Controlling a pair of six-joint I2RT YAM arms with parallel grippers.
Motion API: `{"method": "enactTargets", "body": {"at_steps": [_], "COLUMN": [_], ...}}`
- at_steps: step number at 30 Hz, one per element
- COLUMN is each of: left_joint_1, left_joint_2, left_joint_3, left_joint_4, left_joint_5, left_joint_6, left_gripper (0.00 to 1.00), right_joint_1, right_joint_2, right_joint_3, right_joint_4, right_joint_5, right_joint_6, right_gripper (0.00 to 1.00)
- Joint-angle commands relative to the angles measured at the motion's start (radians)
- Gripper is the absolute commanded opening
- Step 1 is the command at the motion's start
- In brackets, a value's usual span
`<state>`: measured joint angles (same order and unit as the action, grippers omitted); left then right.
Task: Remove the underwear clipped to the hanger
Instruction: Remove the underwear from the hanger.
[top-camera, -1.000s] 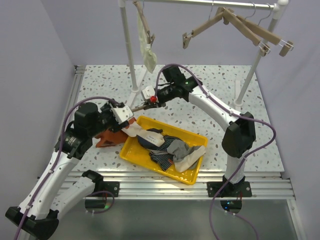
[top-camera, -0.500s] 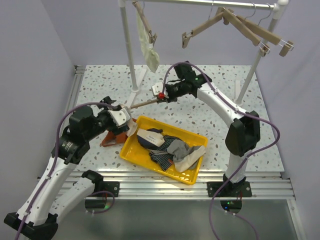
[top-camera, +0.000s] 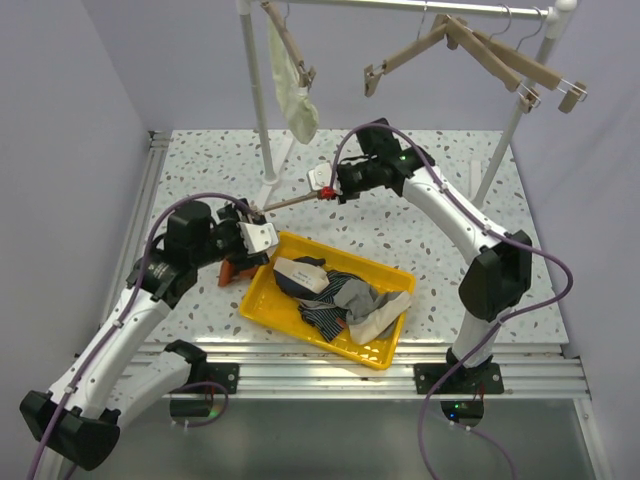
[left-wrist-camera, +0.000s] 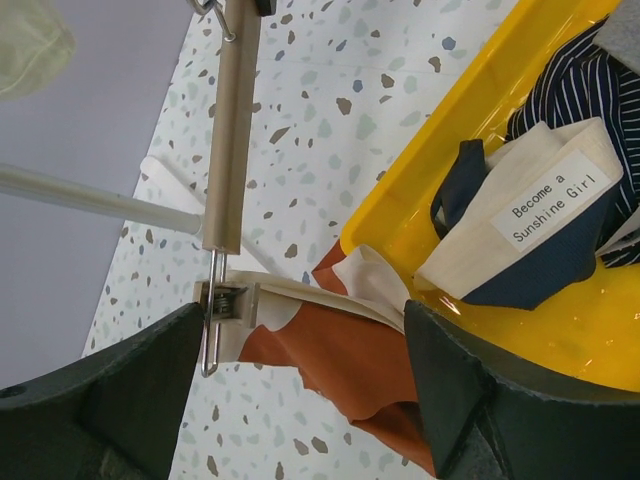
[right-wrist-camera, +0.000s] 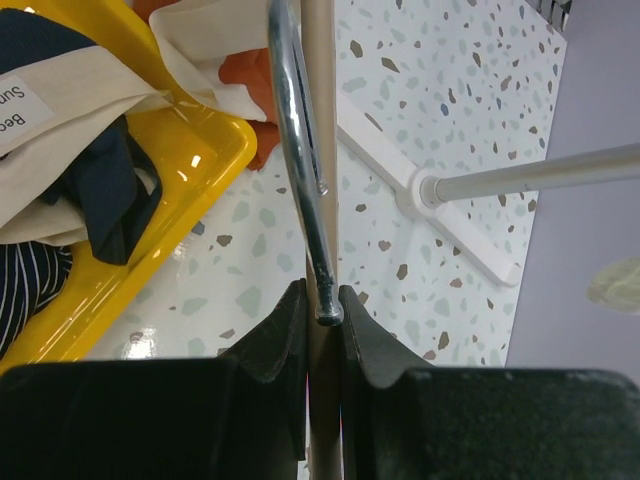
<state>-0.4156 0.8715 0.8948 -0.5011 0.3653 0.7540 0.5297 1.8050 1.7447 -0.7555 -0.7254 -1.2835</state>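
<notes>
The left gripper (top-camera: 252, 238) stood with its jaws spread wide and nothing between them; just ahead of its fingers (left-wrist-camera: 120, 390) lay the orange-red briefs (left-wrist-camera: 345, 355), on the table beside the tray's outer wall, their cream waistband caught, as far as the left wrist view showed, in the clip (left-wrist-camera: 228, 302) at the end of a wooden hanger (left-wrist-camera: 232, 130). Further right, below and beside that gripper, the yellow tray (top-camera: 262, 305) held a loose heap of underwear (top-camera: 340, 295): a navy pair with a cream band lettered "Become a Sunshine Girl", a navy pair with thin stripes, and grey-white cloth, all crumpled and soft. Right again, the right gripper (top-camera: 328, 186) was clamped on the hanger's wooden bar, beside the metal hook (right-wrist-camera: 300, 170), the bar running from it down toward the left gripper. Above and behind both grippers a pale cream-green pair (top-camera: 296, 95) hung clipped to another hanger on the rail, while the hangers to its right looked bare. By my judgement most pieces were off, and the orange-red pair seemed not yet free and the pale pair remained
</notes>
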Motion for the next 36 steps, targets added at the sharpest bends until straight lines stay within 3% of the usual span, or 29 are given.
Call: {"method": "enactTargets", "body": {"at_steps": [1,8,11,14,15,17,32,33,34,35,36], "left_joint_1": [-0.002,-0.002,-0.002,-0.002,-0.002,-0.002,-0.002,-0.002,-0.002,-0.002,-0.002], "left_joint_2": [0.014,0.034,0.041,0.041,0.034,0.026,-0.043,-0.048,-0.052,-0.068,-0.074], "left_joint_3": [0.015,0.030,0.038,0.033,0.027,0.021,0.027,0.024,0.023,0.021,0.012], "left_joint_4": [0.050,0.098,0.098,0.104,0.113,0.114,0.092,0.091,0.096,0.099,0.101], "left_joint_5": [0.008,-0.014,-0.026,-0.055,-0.061,-0.077,-0.059,-0.060,-0.060,-0.055,-0.054], "left_joint_6": [0.053,0.059,0.062,0.061,0.058,0.061,0.036,0.028,0.021,0.022,0.024], "left_gripper": [0.84,0.76,0.67,0.29,0.12,0.00,0.00,0.07,0.22,0.50,0.58], "right_joint_1": [0.000,0.000,0.000,0.000,0.000,-0.002,-0.002,0.000,0.000,0.000,0.000], "right_joint_2": [-0.067,-0.082,-0.081,-0.076,-0.076,-0.075,-0.056,-0.055,-0.055,-0.055,-0.056], "right_joint_3": [-0.005,-0.020,-0.021,-0.017,-0.016,-0.014,0.006,0.006,0.006,0.004,0.003], "right_joint_4": [0.002,-0.008,-0.008,-0.010,-0.011,-0.013,-0.016,-0.016,-0.019,-0.021,-0.021], "right_joint_5": [-0.039,-0.055,-0.060,-0.066,-0.071,-0.074,-0.089,-0.089,-0.088,-0.085,-0.080], "right_joint_6": [-0.013,-0.007,0.000,0.009,0.010,0.012,0.055,0.061,0.062,0.062,0.064], "right_gripper": [0.00,0.00,0.00,0.00,0.00,0.00,0.00,0.00,0.00,0.00,0.00]}}
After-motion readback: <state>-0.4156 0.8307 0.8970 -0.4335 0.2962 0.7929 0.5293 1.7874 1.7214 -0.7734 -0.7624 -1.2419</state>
